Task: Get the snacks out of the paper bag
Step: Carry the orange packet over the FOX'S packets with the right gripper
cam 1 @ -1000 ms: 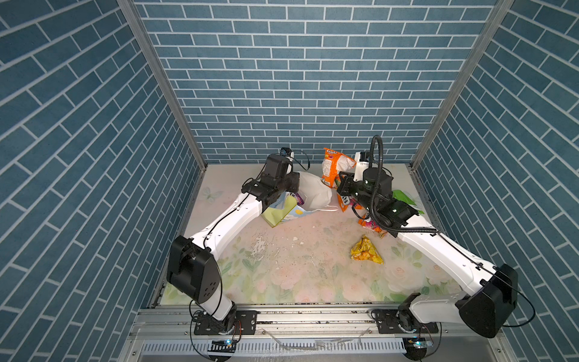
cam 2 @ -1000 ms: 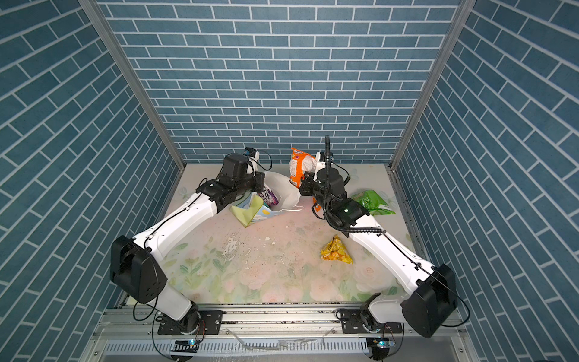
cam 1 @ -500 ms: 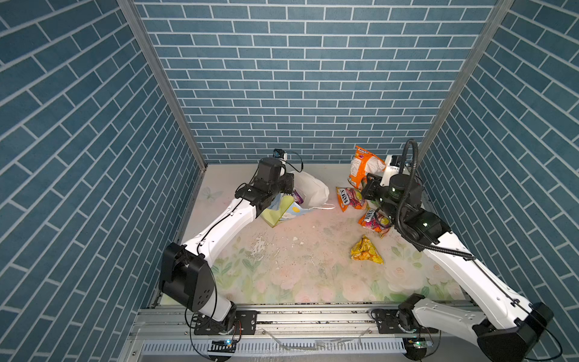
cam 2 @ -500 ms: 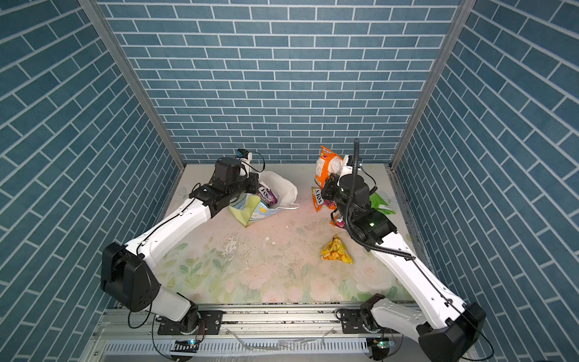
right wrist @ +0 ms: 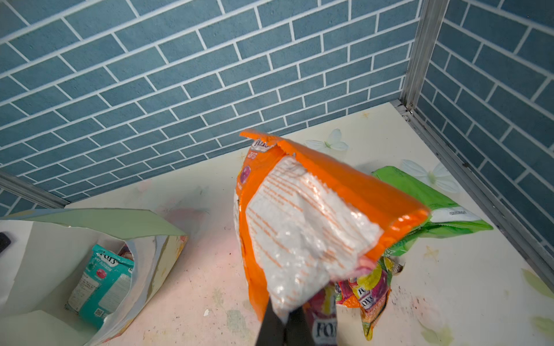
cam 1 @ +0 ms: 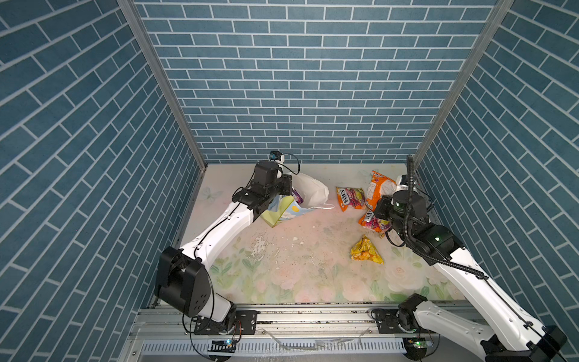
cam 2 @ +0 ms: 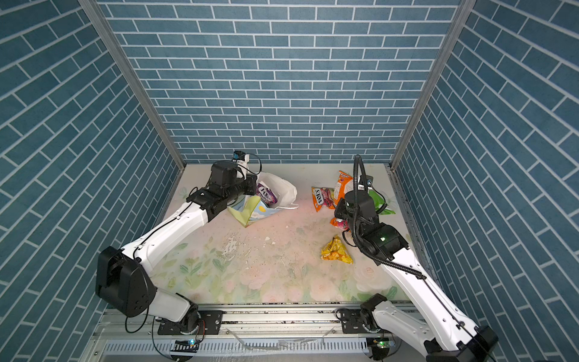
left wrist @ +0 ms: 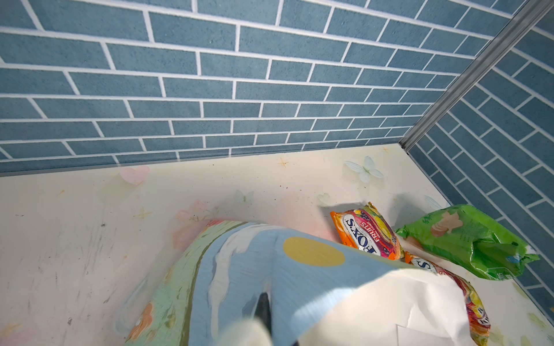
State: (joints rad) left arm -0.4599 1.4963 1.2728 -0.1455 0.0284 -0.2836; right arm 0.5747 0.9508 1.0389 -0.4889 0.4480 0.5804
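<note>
The paper bag (cam 1: 311, 191) (cam 2: 283, 189) lies on its side at the back left, white inside showing. My left gripper (left wrist: 265, 301) is shut on its painted wall (left wrist: 254, 269). Inside it lie a purple FOX'S packet (cam 2: 266, 192) and a teal-and-white packet (right wrist: 100, 278). My right gripper (right wrist: 283, 317) is shut on an orange packet (right wrist: 299, 215) (cam 1: 377, 188), held above the table at the back right. On the table beside it lie two FOX'S packets (cam 1: 351, 199) (cam 1: 372, 222), a green packet (cam 2: 377, 200) (left wrist: 467, 239) and a yellow-orange packet (cam 1: 365, 250).
Blue brick walls close in the back and both sides; the right wall's metal rail (right wrist: 467, 167) runs just beyond the green packet. The floral table top (cam 1: 297, 266) has scuffs and white flakes in the middle. A cord handle (cam 1: 326, 206) trails from the bag's mouth.
My right arm has carried the orange packet from beside the bag's mouth over to the back right. The left gripper, still holding the bag, has shifted slightly left and toward the front.
</note>
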